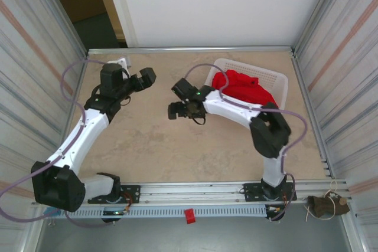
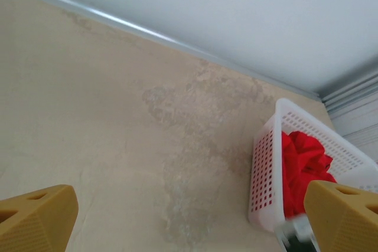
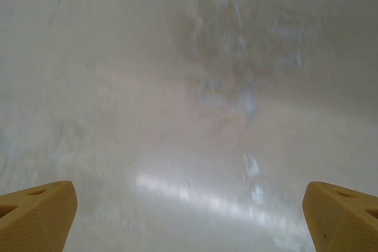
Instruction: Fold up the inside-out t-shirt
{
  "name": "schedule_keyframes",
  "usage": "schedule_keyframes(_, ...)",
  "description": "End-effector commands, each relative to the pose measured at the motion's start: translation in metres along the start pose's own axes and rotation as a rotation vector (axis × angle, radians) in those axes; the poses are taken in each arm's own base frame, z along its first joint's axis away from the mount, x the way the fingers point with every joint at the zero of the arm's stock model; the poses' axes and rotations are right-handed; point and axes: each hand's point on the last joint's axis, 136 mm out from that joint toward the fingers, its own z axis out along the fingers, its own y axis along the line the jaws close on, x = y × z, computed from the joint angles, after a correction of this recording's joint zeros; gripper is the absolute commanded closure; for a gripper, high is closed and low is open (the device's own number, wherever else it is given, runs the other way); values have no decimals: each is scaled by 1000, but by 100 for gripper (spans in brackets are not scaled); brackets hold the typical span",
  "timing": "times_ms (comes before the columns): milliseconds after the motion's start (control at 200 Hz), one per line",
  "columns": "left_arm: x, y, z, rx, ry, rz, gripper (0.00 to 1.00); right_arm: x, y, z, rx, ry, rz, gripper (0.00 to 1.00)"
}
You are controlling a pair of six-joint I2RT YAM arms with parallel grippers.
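Note:
The inside-out t-shirt is a crumpled bright red heap lying in a white lattice basket at the back right of the table. In the left wrist view the t-shirt shows over the wall of the basket. My left gripper hangs open at the back left, pointing toward the basket, its yellow fingertips wide apart with nothing between them. My right gripper is open over the middle of the table, left of the basket. Bare, blurred tabletop lies between its fingertips.
Ribbed metal walls stand on the left and right, and a white wall closes the back. A rail with both arm bases runs along the near edge. The beige tabletop lies bare between the arms.

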Motion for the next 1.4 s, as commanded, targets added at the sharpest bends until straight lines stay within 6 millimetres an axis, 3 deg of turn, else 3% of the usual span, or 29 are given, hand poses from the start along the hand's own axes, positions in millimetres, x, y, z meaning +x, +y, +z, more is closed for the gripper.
schedule_keyframes(0,8,10,-8,-27,11,-28,1,-46,-39,-2,175,-95,102,3)
schedule_keyframes(210,16,8,-9,-1,30,-49,1,-124,-127,-6,321,-228,307,3)
schedule_keyframes(276,18,4,-7,19,38,-56,1,-155,-142,-14,308,-267,304,1)
schedule_keyframes(306,18,3,-6,24,40,-59,1,-164,-139,-15,250,-253,283,1)
schedule_keyframes(356,20,0,-4,34,49,-50,1,-175,-115,-19,56,-211,216,6)
schedule_keyframes(461,28,-6,2,35,74,-18,1,-183,-90,-65,-107,-236,147,6)
schedule_keyframes(506,33,-9,5,39,88,-12,1,-185,-93,-88,-112,-268,142,6)
schedule_keyframes(581,42,-22,10,72,116,-1,1,-185,-121,-121,-73,-313,179,5)
schedule_keyframes(646,54,-40,15,110,148,20,1,-180,-155,-144,-10,-348,214,5)
schedule_keyframes(827,104,-113,33,265,254,66,1,-132,-282,-174,153,-370,481,4)
schedule_keyframes(952,139,-164,55,373,325,76,1,-91,-358,-193,220,-397,708,4)
schedule_keyframes(1072,166,-215,78,471,388,111,1,-46,-416,-206,379,-386,880,3)
schedule_keyframes(1207,185,-251,112,534,432,104,1,-1,-460,-208,504,-366,1041,1)
schedule_keyframes(1393,201,-275,152,579,463,37,1,17,-476,-178,471,-271,1106,2)
